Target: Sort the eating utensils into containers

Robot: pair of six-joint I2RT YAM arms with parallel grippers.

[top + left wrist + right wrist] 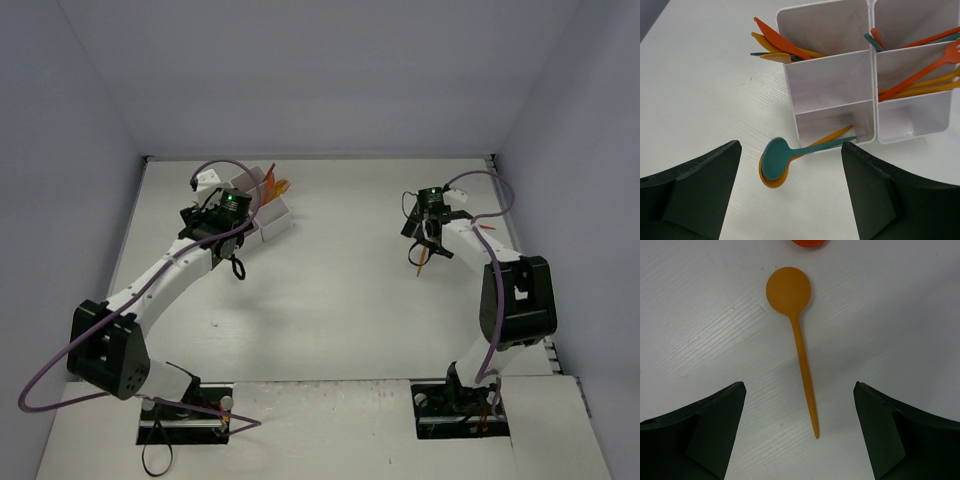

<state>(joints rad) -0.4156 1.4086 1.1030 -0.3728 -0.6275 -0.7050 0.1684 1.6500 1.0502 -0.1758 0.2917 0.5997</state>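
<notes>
- Plastic, thin and smooth: the orange spoon (800,347) lies flat on the white table (900,315) in the middle of the right wrist view. Its round bowl points to the top and its handle tapers toward the bottom.
- It lies apart from a red round piece (810,242) cut off at the top edge.
- The right claw (799,390) hangs over it, spread wide and empty, one finger on each side of the handle's lower half.
- To my eye the spoon is feather-light, stiff and slippery, so it could skate or flip when pinched against the table.
- The best hold is probably across the handle near mid-length; the bowl looks too broad and flat.
- The left claw (790,172) is also wide and holds nothing, above the white tray (830,80).
- A teal spoon (777,157) lies on a yellow-orange spoon (771,182). Their handles reach into the lower left compartment and their bowls jut outside.
- Forks and knives fill other compartments.
</notes>
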